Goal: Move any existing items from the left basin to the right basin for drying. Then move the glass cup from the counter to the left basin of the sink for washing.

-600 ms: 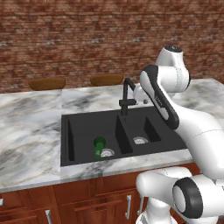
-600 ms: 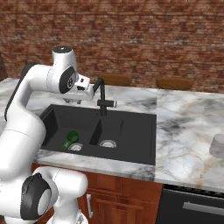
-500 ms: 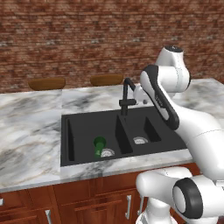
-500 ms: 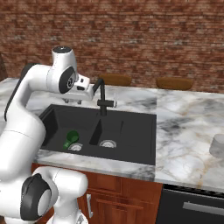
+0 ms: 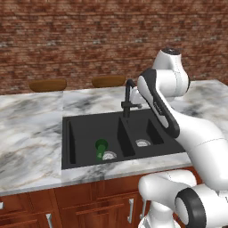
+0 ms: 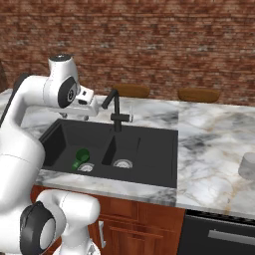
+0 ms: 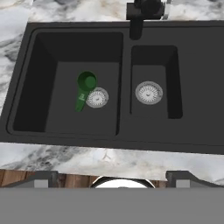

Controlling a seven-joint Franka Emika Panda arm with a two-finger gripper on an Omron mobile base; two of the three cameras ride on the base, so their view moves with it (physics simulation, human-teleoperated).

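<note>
The black sink (image 7: 131, 136) lies below my hand. In its wider left basin (image 7: 61, 116) a glossy dark-green tapered item (image 7: 84, 89) rests beside the silver drain (image 7: 97, 97); the same item (image 5: 101, 147) (image 6: 80, 158) appears in both base views. The narrower right basin (image 7: 168, 94) holds only its drain. A pale glass cup (image 6: 247, 166) stands on the marble counter (image 6: 214, 144) far right of the sink. My gripper (image 7: 113, 180) is open, high above the sink's front edge, with nothing between its fingers. The white hand (image 6: 83, 103) hovers high above the sink's front edge.
A black angular faucet (image 6: 115, 110) rises at the divider, beyond my hand. The brick wall and two brown rounded tops (image 5: 46, 84) (image 5: 109, 81) stand behind the counter. Reddish cabinets (image 5: 89, 205) and a dark appliance front (image 6: 219, 234) lie below.
</note>
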